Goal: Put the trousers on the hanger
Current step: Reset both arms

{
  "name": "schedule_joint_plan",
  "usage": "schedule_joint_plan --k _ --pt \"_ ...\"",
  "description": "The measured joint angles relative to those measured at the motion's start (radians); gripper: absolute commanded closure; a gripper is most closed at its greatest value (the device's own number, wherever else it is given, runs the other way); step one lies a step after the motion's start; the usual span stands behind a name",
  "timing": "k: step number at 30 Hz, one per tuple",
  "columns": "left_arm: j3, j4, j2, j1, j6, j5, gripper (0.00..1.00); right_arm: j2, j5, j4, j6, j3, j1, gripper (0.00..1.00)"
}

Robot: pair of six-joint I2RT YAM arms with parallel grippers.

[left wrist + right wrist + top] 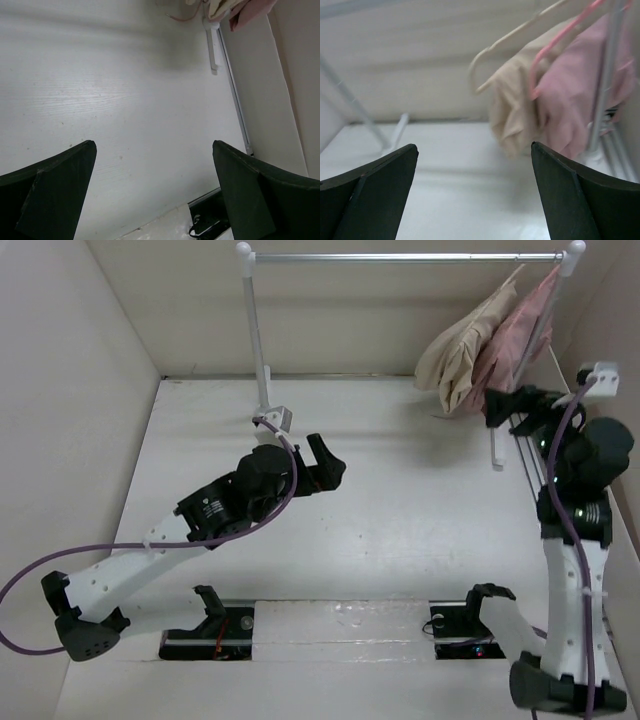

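- At the far right end of the clothes rail (pixel 400 257), the beige trousers (pixel 462 360) hang bunched over the cream hanger (pixel 520 35), whose hook is on the silver bar.
- Just beside them, toward the right wall, a dusty-pink garment (pixel 515 345) hangs from a thin pink hanger (pixel 565 32); the two garments touch.
- The right gripper (pixel 474 147) sits near the trousers' lower edge, pointing at them, with its fingers spread wide and nothing between them.
- The left gripper (pixel 153 145) hovers over the middle of the table (pixel 400 500), well apart from the garments, its fingers also apart and holding nothing.
- The table is white with a faint wood grain, and plain pale walls (pixel 70 390) enclose it on the left, at the back and on the right.
- A purple cable (pixel 30 580) loops out from the left arm.
- Only the right wrist view shows the two hangers clearly, though blurred. The overhead view alone shows the whole rail and both arms. The left wrist view catches just the garments' hems at its top edge, above one white foot (pixel 214 50) of the rail.
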Motion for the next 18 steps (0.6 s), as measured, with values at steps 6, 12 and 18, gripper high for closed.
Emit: schedule_joint_plan --k 6,12,18 --pt "0.067 -0.052 0.010 0.000 0.034 -0.080 0.01 -0.303 -0.036 -0.108 -0.007 -0.276 0.169 0.00" --pt "0.032 -0.090 -0.002 0.000 0.043 -0.125 0.01 -0.556 -0.018 -0.388 -0.082 -0.444 0.235 0.00" --pt "-0.150 -0.096 -0.020 0.001 0.019 -0.055 0.01 -0.716 0.031 -0.642 -0.129 -0.546 0.235 0.00"
